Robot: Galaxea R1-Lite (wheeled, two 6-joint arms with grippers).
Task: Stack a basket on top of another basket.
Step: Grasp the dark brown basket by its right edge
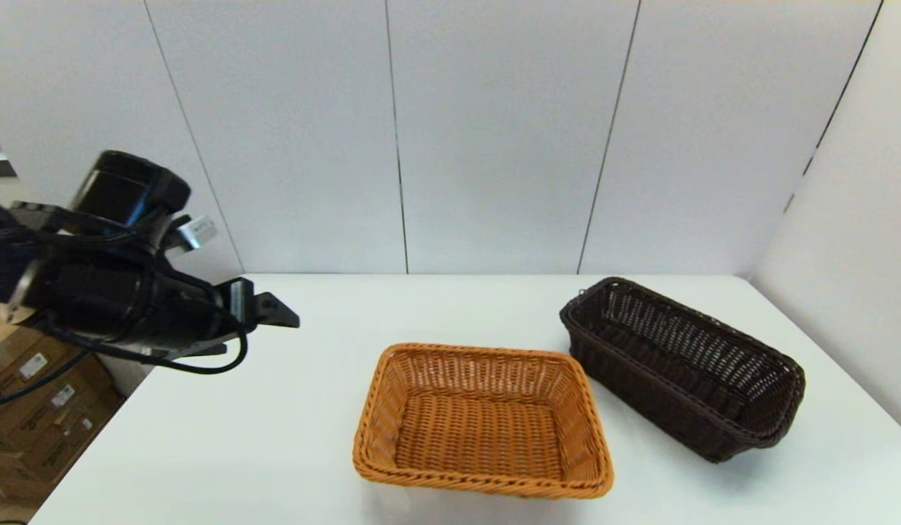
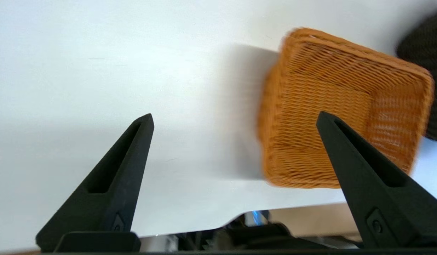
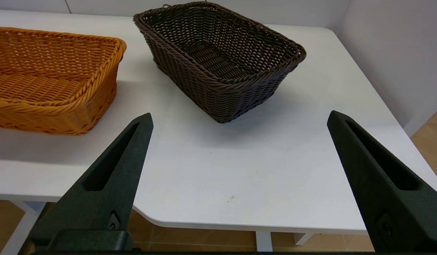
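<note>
Dark basket (image 1: 683, 368) beside orange basket (image 1: 484, 421)

We are looking at a white table (image 1: 275, 437) that is carrying two wicker baskets. The orange basket (image 1: 483, 421) is sitting upright near the middle, toward the front edge, its open top facing up. The dark basket (image 1: 682, 364) is resting upright to its right and a little farther back, turned at an angle, so one of its corners is lying just beside the orange one's far right corner; we cannot tell whether they are touching. From the right wrist view, both are standing flat on the tabletop, with bare white surface stretching before them to the rounded table corner.
</note>
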